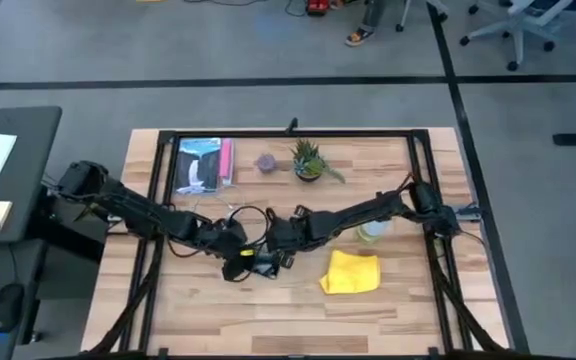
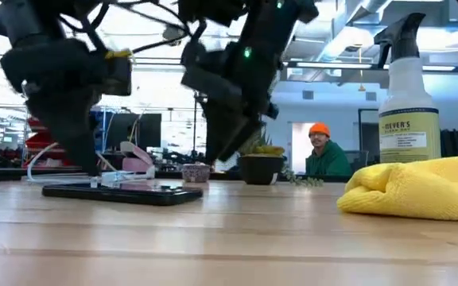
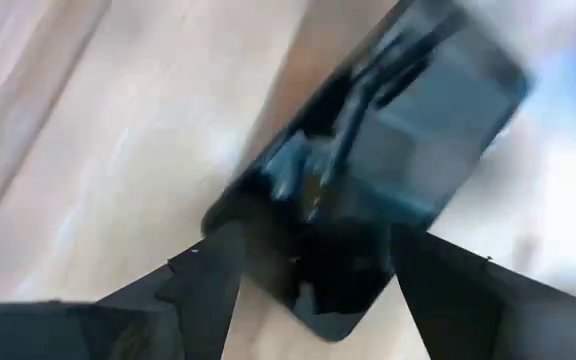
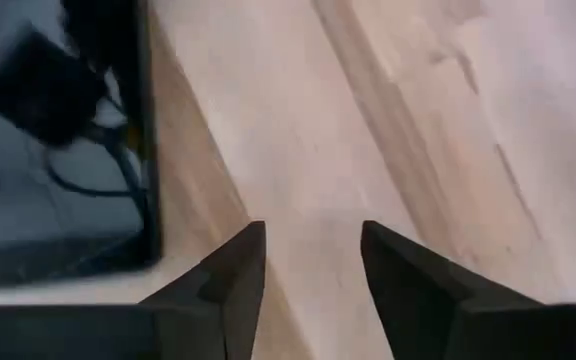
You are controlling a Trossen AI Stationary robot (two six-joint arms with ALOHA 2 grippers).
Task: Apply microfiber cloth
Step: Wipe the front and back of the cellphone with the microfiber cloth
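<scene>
Bright yellow soft microfiber cloth [image 1: 350, 272] lies bunched on the wooden desk [image 1: 388, 310], right of centre, untouched. Left gripper [image 3: 313, 275]: fingers apart, straddling the flat black smartphone [image 3: 378, 170] near desk centre. Right gripper [image 4: 313, 255]: fingers apart, over bare wood just beside the phone.

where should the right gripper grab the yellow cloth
Grip the microfiber cloth by its raised, bunched fold, coming down from above. It lies crumpled on the table, so the fold gives the jaws something to pinch. The right gripper is open over bare wood beside the phone.
</scene>
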